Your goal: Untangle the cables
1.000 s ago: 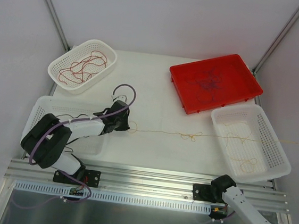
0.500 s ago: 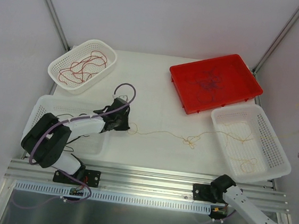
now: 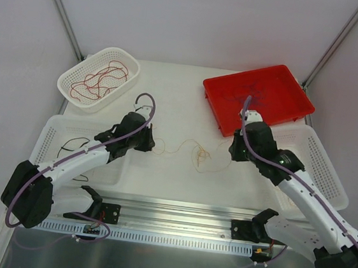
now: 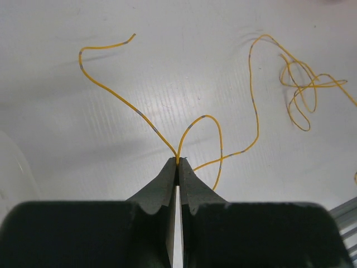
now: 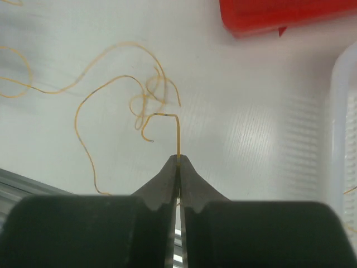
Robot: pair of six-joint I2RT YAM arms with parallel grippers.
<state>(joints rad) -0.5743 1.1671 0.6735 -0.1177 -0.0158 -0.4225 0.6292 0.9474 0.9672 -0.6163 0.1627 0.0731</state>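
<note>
Cables lie spread over the bench (image 3: 182, 105). A red cable (image 3: 98, 81) is coiled in a white basket (image 3: 122, 91) at 10 o'clock. A purple cable (image 3: 259, 99) is splayed in the red tray (image 3: 296, 89) at 1 o'clock. A black cable (image 3: 75, 143) sits in a second basket (image 3: 47, 138) at 8 o'clock. A third basket (image 3: 327, 181) stands at 4 o'clock, partly behind the right arm.

The yellow cable (image 3: 201, 155) lies slack on the bare bench just toward 6 o'clock from the middle. It runs from 9 to 3 o'clock between the two arms, with a small knotted clump of loops about midway.

The left claw (image 3: 150, 144) is at the 9 o'clock end. In the wrist view the left claw (image 4: 177, 165) is clenched, and its tips pinch the yellow cable (image 4: 254, 100) at the foot of a small upright loop. One free end curls away toward 10 o'clock, and the clump shows at 2 o'clock.

The right claw (image 3: 233, 154) is at the 3 o'clock end. Its wrist view shows the right claw (image 5: 178, 162) clenched on the yellow cable (image 5: 177, 134). The strand rises straight from the tips, then hooks left to a short free end in front of the clump at 11 o'clock.
</note>
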